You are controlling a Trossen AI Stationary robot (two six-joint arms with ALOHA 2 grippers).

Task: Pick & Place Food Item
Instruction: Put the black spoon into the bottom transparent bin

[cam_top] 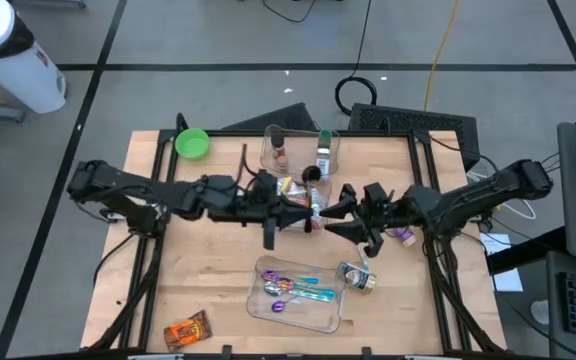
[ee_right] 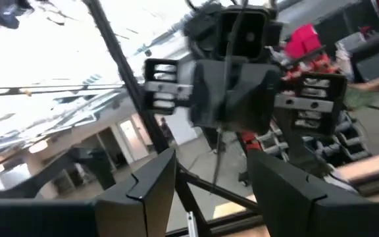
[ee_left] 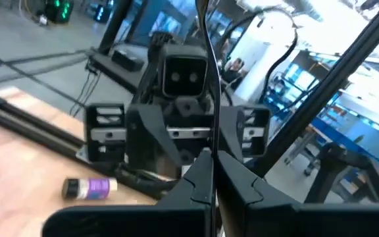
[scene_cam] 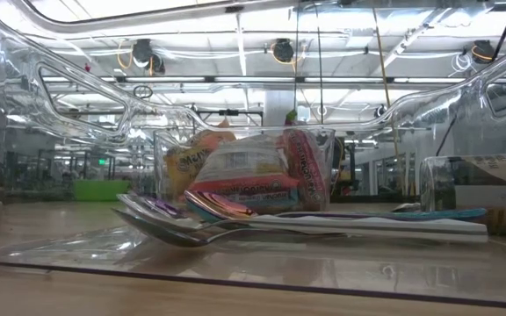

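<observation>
Left tool is pinched shut, holding a thin dark utensil, meeting the part-open right tool over desk centre. Between them, toward 12 o'clock, food packets stand in a clear bin (long axes roughly 12-to-6), equally near both arms. At 6 o'clock lies a clear tray of spoons; a jar beside it could obstruct.

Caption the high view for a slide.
Both arms meet mid-table over a clear bin of snack packets, left gripper shut, right gripper facing it; spoon tray sits nearer.
</observation>
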